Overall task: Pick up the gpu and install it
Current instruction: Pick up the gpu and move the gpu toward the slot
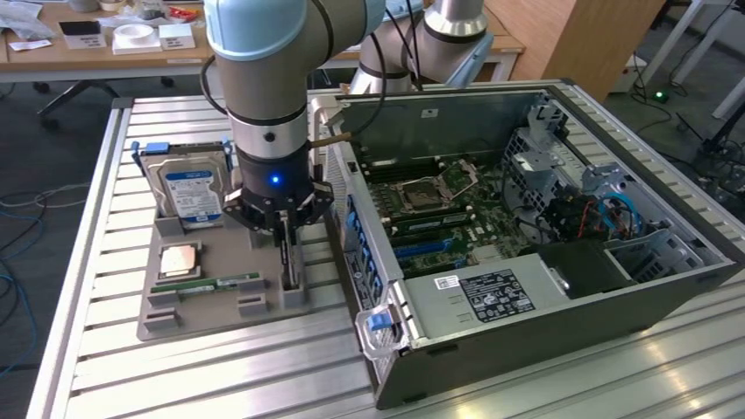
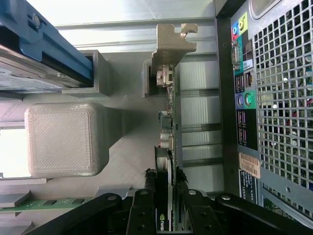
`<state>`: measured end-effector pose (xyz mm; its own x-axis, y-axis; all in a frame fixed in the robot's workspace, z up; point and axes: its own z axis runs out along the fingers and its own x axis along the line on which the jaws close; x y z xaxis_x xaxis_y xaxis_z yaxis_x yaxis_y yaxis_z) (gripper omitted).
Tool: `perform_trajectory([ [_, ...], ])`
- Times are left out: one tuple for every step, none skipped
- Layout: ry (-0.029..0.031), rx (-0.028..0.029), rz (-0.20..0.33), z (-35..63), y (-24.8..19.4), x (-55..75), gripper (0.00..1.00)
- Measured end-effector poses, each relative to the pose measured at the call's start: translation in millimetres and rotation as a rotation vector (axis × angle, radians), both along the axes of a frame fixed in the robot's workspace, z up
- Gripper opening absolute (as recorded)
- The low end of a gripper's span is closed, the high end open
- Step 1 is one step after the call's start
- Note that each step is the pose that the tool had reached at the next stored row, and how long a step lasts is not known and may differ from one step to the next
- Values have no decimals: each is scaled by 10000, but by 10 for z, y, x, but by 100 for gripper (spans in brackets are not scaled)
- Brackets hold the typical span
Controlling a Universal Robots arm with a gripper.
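The jaws pinch the upright gpu [image 2: 165, 161] (green NVIDIA mark [image 2: 162, 221] showing).

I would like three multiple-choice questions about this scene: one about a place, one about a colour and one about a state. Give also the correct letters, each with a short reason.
1. Where is the gpu?
A. Inside the computer case.
B. Standing on edge in the gray tray.
C. Lying flat on the hard drive.

2. What colour is the memory stick in the tray?
A. Red.
B. Yellow.
C. Green.

3. How do the jaws stand?
A. Closed on the two faces of the gpu.
B. Wide open above the computer case.
C. Closed on the hard drive.

Answers:
1 B: the exterior view shows the card upright in a slot of the tray, beside the case.
2 C: its board is green.
3 A: the wrist view shows one jaw against each side of the card.
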<state>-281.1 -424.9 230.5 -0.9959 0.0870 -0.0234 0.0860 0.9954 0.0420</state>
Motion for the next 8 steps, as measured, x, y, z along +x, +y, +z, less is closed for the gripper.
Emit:
perform_trajectory([
  [-1, 0, 0, 0, 0, 0, 26],
  [-1, 0, 0, 0, 0, 0, 26],
  [0, -1, 0, 0, 0, 0, 26],
  [0, 0, 0, 0, 0, 0, 26],
  [-1, 0, -1, 0, 0, 0, 26],
  [0, 0, 0, 0, 0, 0, 26],
  [0, 0, 0, 0, 0, 0, 26],
  [0, 0, 0, 0, 0, 0, 26],
])
